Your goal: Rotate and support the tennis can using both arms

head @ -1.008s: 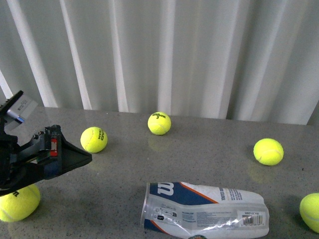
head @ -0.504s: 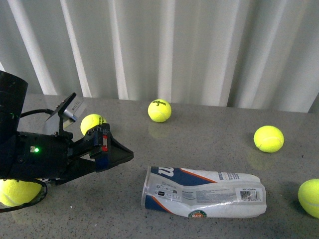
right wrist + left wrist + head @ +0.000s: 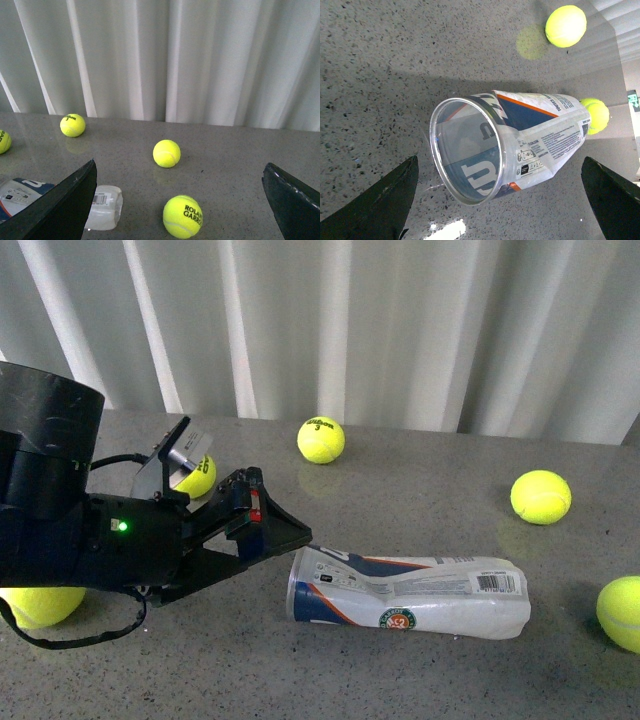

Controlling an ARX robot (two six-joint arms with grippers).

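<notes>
One arm [image 3: 70,540] showed from the front, the left one. It was a bulky black limb with a green light [image 3: 122,527] lit, reaching low over the grey table [image 3: 420,680] from the robot's left toward the middle. A white curtain [image 3: 420,330] hung along the table's far edge. Bare tabletop lay open behind the can up to the curtain, and on its near side as well.

The tennis can [image 3: 405,590] lay on its side near the middle of the table. Its open mouth faced the left arm, its closed end pointed to the robot's right, and the round emblem on its label faced forward. The left gripper [image 3: 295,540] was spread wide with its tips just beside the can's rim. From the wrist camera, the mouth sat between the two fingers [image 3: 380,205] with a gap on each side, so the gripper held nothing. The right gripper [image 3: 178,167], seen only from its own wrist camera, was also spread wide and empty above the table.

Five yellow balls lay well apart from the can:
- one near the curtain [image 3: 320,439]
- one further to the robot's right [image 3: 541,497]
- one at the right border [image 3: 620,612]
- one partly hidden behind the left arm [image 3: 198,478]
- one beneath that arm [image 3: 40,605]
</notes>
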